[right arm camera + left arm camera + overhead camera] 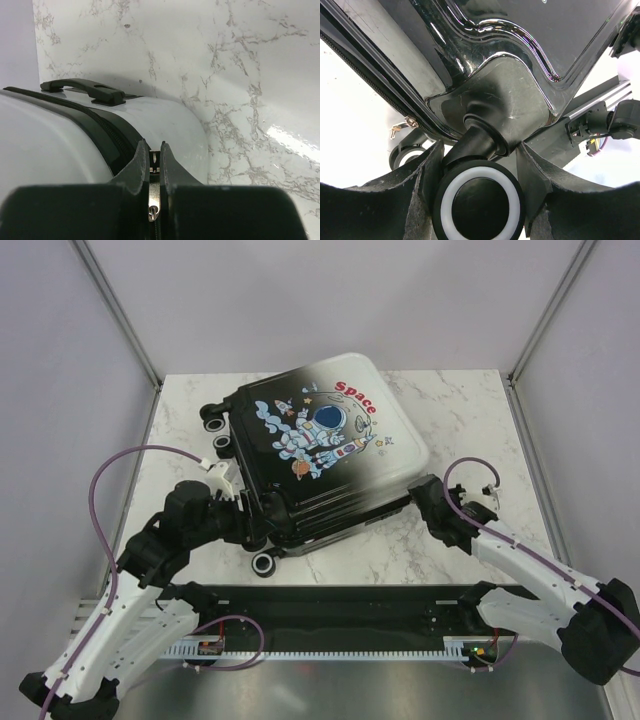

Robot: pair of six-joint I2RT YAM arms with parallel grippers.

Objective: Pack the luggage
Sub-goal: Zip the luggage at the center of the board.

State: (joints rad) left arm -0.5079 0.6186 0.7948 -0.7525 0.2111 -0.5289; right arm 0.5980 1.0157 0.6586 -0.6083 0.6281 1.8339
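A: From above, where is the suitcase [315,455]?
B: It lies closed and turned at an angle on the marble table [470,400]. The left gripper [243,525] is visible at its near-left corner; bare table remains on the right.
A: And the left wrist view?
B: The jaws stand spread on both sides of one wheel [480,205]; touching is unclear.
A: The right wrist view?
B: The right gripper [154,165] pinches the metal zipper pull [154,197]. The handle [82,90] is behind.

Red word "Space" printed on the luggage [322,445] shell, above the cartoon astronaut [322,428]
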